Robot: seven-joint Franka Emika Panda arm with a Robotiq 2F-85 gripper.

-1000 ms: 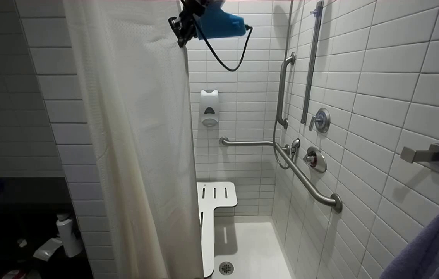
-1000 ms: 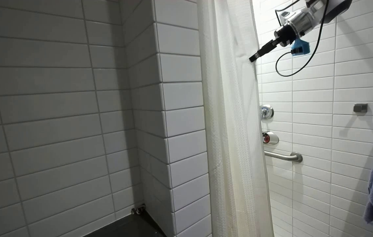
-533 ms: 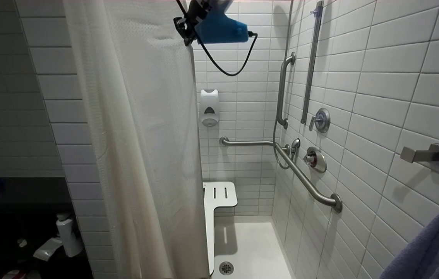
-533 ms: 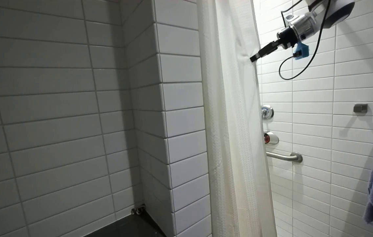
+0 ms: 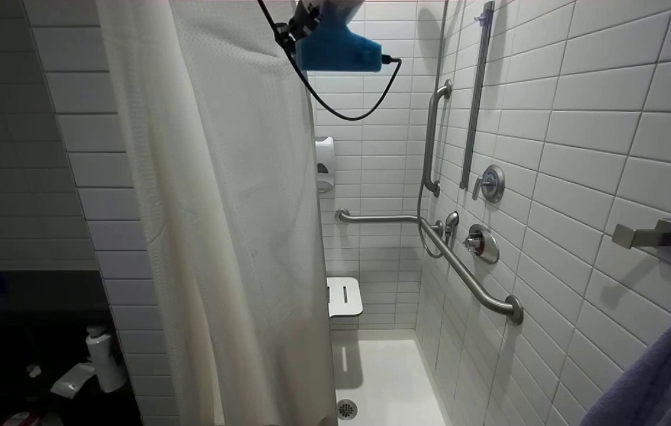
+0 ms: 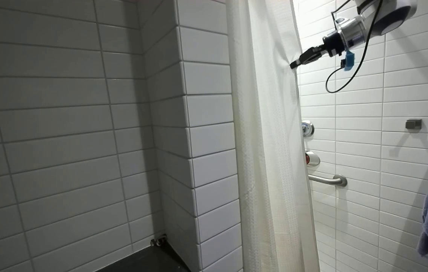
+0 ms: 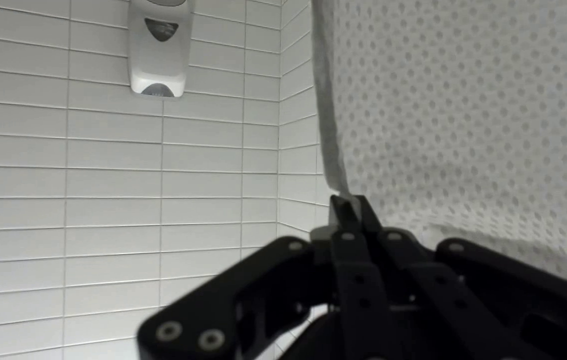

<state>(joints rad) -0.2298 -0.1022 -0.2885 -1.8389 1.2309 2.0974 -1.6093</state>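
Shower curtain [image 5: 241, 207] sits farther across, overlapping soap dispenser [image 5: 325, 168] in exterior view; claw [image 7: 348, 201] clamped on curtain's edge [image 7: 327, 115]; steady pull seems wisest.

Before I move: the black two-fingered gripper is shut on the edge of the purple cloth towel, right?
Only the held thing is wrong: the wrist view shows the black two-fingered gripper shut on the edge of the white dotted fabric shower curtain.
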